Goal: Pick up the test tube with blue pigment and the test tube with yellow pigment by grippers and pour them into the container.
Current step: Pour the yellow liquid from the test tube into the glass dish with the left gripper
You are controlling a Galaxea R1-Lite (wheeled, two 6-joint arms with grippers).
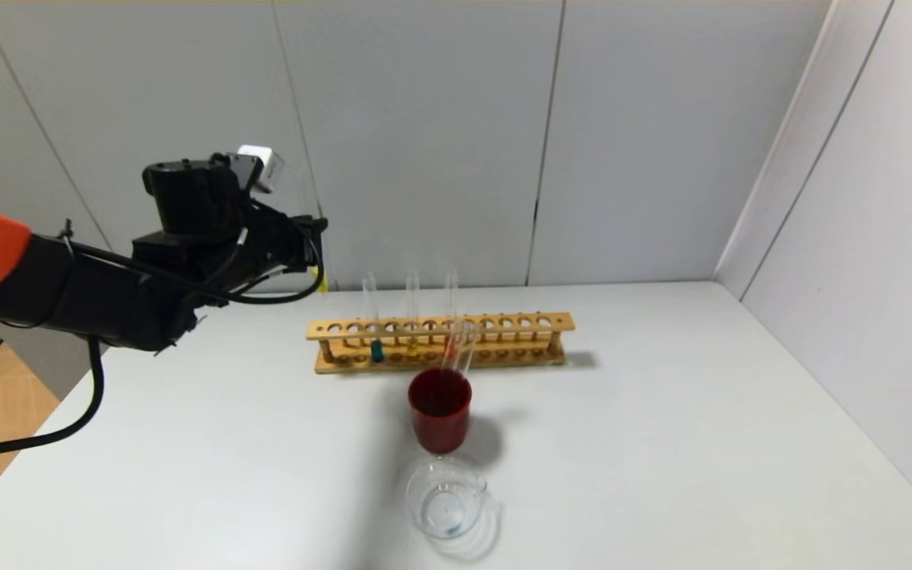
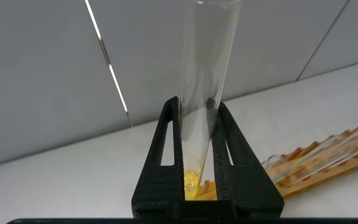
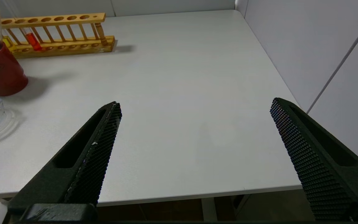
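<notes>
Orange-shelled and black, the left arm reaches in from the left of the head view, its gripper (image 2: pixel 196 102) raised well above the white table (image 1: pixel 662 443) and left of the rack. In the left wrist view its two black fingers (image 2: pixel 169 149) are pinching a thin clear glass test tube with yellow pigment (image 2: pixel 202 77); bright yellow liquid sits in the tube's rounded bottom, below the fingers, and the open mouth points up.

Farther right stands a long light wooden rack (image 1: pixel 440 340) with a row of round holes. Upright in it are a clear test tube with blue pigment (image 1: pixel 374 328), teal liquid at its base, a tube with a little amber-yellow liquid (image 1: pixel 412 321), and one with red liquid (image 1: pixel 450 317).

Just in front of the rack is an opaque dark-red cup (image 1: pixel 440 419) with thin clear rods (image 1: pixel 460 348) leaning in it. Nearer still, almost touching the cup, sits the container (image 1: pixel 446 500), a low clear glass beaker with a pouring lip.

The right gripper (image 3: pixel 194 110) hovers over the table's right side, fingers spread wide, holding nothing.
</notes>
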